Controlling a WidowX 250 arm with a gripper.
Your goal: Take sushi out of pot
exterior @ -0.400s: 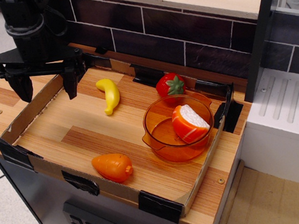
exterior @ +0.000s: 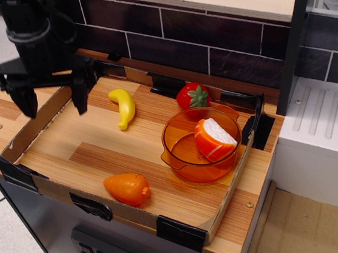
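The sushi point(exterior: 214, 138), orange with white rice on top, lies tilted inside the translucent orange pot point(exterior: 184, 155) at the right of the tray. My black gripper point(exterior: 55, 106) hangs open and empty over the tray's far left corner, well to the left of the pot. Its two fingers point(exterior: 80, 94) point down and stand wide apart.
A cardboard-walled wooden tray point(exterior: 80, 155) holds a yellow banana point(exterior: 123, 106), a red strawberry point(exterior: 192, 96) just behind the pot, and an all-orange carrot-like toy point(exterior: 127, 189) near the front wall. A dark brick wall point(exterior: 165, 35) stands behind; a white unit point(exterior: 326, 139) is to the right.
The gripper has shifted very slightly. Nothing else has moved.
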